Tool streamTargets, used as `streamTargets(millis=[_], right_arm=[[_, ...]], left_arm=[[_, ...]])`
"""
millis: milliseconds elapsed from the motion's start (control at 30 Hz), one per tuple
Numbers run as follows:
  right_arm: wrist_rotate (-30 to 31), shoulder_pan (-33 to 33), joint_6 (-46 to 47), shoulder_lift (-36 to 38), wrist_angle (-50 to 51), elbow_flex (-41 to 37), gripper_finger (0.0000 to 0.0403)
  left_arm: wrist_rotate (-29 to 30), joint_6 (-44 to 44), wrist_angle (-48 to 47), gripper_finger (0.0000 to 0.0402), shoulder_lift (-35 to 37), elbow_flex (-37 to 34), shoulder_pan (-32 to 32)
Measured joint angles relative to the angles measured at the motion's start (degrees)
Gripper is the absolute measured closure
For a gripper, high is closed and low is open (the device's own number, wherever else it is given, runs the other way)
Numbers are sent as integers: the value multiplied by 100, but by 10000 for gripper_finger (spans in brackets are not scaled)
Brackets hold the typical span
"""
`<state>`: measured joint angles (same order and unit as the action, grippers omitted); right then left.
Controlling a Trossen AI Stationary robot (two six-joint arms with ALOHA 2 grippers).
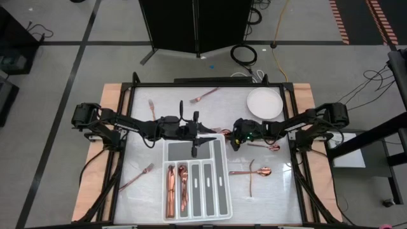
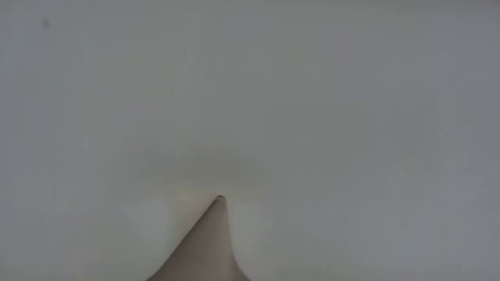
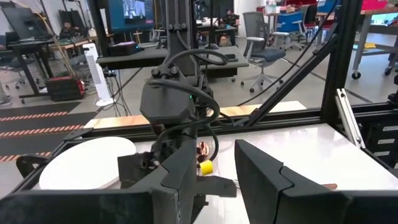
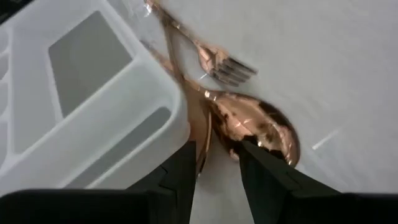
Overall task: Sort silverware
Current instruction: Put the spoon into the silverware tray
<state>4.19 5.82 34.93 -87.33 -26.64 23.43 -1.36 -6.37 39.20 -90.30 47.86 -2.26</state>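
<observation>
Between the right gripper's (image 4: 217, 152) fingers (image 4: 177, 180): a narrow gap, tips low over the white table (image 1: 143, 146), clamped on nothing that shows. Just ahead of those tips, a copper spoon (image 4: 255, 127), bowl up, flat on the table, its near edge right at one fingertip and its neck running off along the wall of the white divided tray (image 4: 37, 81). In the gap itself, hard against the other finger, a thin strip of copper; cannot tell whether separate piece or reflection. Just past the spoon, a fork (image 4: 227, 68), tines pointing away from the tray, handle crossing the spoon's handle close to the tray's corner. From above, both pieces partly in view between the grippers, just beside the tray's far right corner. Left gripper (image 3: 216, 158) level over the far end of the tray, facing the right arm, fingers (image 3: 267, 177) a little apart and empty. Farther out, the rest of the silverware: copper pieces lengthwise in the tray's two leftmost slots (image 1: 170, 187) (image 1: 182, 187); another spoon (image 1: 275, 147) near the right arm; a spoon (image 1: 262, 170) laid across a slim piece (image 1: 252, 184) to the right of the tray; one fork (image 1: 137, 178) to the left of the tray; two more forks (image 1: 205, 95) (image 1: 152, 105) near the table's far edge. Round white plate (image 1: 264, 102) in the far right corner, well apart from the left gripper but close beside the right gripper's body.
</observation>
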Motion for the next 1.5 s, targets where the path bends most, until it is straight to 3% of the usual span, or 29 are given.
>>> streamTargets(millis=[233, 533, 800, 1033, 1233, 1400, 1500], right_arm=[[27, -64, 113, -2, 40, 1, 310], [46, -107, -2, -34, 141, 3, 396], [381, 375, -484, 136, -60, 3, 402], [398, 791, -912, 781, -157, 5, 403], [299, 841, -1057, 1482, 385, 5, 403], [301, 841, -1057, 1683, 810, 7, 403], [304, 841, -1059, 1644, 864, 7, 403]], left_arm=[[0, 0, -123, 290, 0, 0, 0], [0, -2, -123, 290, 0, 0, 0], [-74, 121, -333, 290, 0, 0, -11], [-83, 312, -717, 290, 0, -2, -94], [977, 921, -1183, 290, 0, 6, 93], [523, 1505, -2124, 290, -221, 120, 882], [-162, 1512, -2137, 290, -559, 227, 1255]])
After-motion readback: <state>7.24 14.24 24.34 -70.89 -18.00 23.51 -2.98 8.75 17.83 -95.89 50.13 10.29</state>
